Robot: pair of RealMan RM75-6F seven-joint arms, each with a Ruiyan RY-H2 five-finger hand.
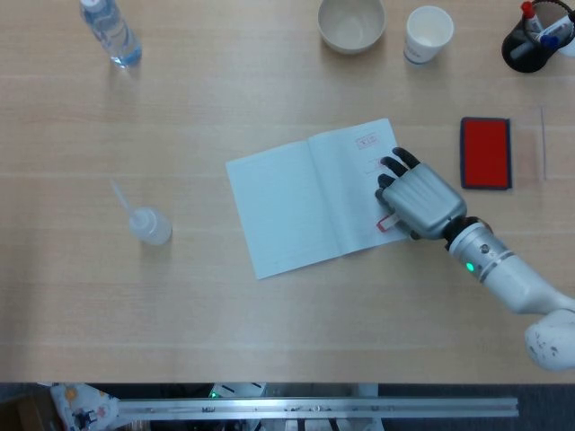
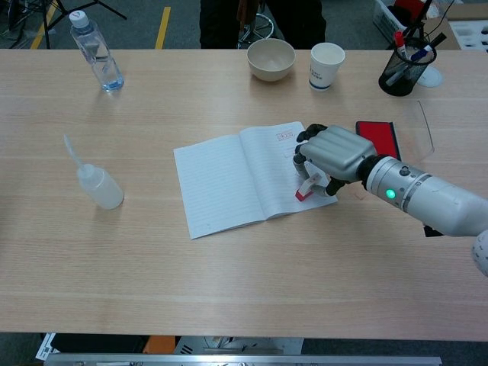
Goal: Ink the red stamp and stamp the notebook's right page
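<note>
Light wooden table (image 2: 229, 267), grey floor (image 2: 137, 23)

Bare table (image 1: 296, 332) runs along the near edge; bowl (image 1: 351, 23), cup (image 1: 429, 34) and pen holder (image 1: 530, 43) crowd the far-right edge.

1 notebook (image 1: 305, 202), 1 stamp (image 2: 304, 192), 1 ink pad (image 1: 485, 153), 2 bottles (image 1: 110, 32), 1 bowl (image 1: 351, 23), 1 cup (image 1: 428, 33)
</note>
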